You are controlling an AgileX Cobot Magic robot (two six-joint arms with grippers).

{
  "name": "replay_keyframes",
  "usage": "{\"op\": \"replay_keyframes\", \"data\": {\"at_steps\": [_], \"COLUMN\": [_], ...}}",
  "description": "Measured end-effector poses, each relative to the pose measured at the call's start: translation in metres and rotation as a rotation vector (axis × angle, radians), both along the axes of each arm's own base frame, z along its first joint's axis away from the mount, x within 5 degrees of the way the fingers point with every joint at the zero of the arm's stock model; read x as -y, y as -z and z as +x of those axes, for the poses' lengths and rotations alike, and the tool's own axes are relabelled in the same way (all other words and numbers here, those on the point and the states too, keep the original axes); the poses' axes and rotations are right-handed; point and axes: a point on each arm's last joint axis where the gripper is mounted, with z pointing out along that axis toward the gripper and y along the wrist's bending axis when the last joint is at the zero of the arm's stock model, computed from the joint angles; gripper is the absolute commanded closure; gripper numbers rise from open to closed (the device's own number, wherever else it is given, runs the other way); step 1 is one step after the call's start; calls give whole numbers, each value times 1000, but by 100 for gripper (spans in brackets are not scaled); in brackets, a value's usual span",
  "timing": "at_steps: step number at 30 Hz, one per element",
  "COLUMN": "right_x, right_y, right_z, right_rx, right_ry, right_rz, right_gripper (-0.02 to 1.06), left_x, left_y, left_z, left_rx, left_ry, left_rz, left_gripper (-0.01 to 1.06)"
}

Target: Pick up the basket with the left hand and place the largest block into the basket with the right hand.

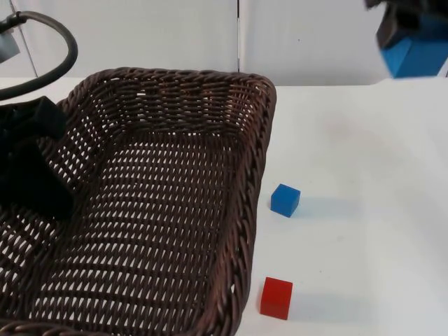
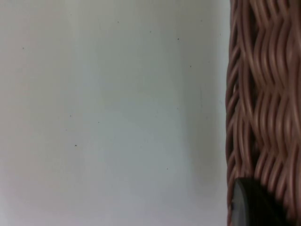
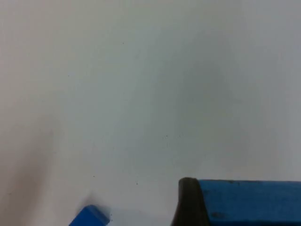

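The dark brown wicker basket (image 1: 175, 203) is rectangular, with a tight open weave, a braided rolled rim and sloping walls. It fills the left and centre of the top view. Its interior holds no block. The left gripper (image 1: 31, 168) is a black mass at the basket's left wall; in the left wrist view one fingertip (image 2: 249, 205) presses against the woven wall (image 2: 263, 94), so the gripper is clamped on the basket. Whether the basket's base touches the table cannot be told.

The right gripper (image 1: 409, 35) is at the upper right of the top view, above the table's far edge. It grips a large blue block (image 1: 416, 56), a matte, flat-faced block with sharp edges. The right wrist view shows a black fingertip (image 3: 188, 202) flat against the block's side (image 3: 249, 202).

A small blue cube (image 1: 285, 200) lies on the table just right of the basket's right rim, apart from it. A small red cube (image 1: 276, 298) lies nearer the camera, also just beside the rim. The two cubes are well apart from each other.

The table top (image 1: 364, 154) is smooth, white and matte. It ends at a pale grey partition wall (image 1: 175, 35) with a vertical seam.
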Motion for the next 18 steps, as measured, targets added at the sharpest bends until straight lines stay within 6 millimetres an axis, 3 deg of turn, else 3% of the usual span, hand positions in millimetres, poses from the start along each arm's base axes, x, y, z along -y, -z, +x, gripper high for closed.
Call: {"op": "replay_keyframes", "data": {"at_steps": [7,18], "right_x": [10,13], "right_y": [-30,-36], "right_z": [-22,-28], "right_rx": [9,-5], "right_ry": [-25,-28], "right_rz": [-33,-44], "right_gripper": [105,105], "left_x": [0,0], "left_y": [0,0], "left_z": [0,0], "left_rx": [0,0], "left_ry": [0,0], "left_rz": [0,0], "left_gripper": [105,105]}}
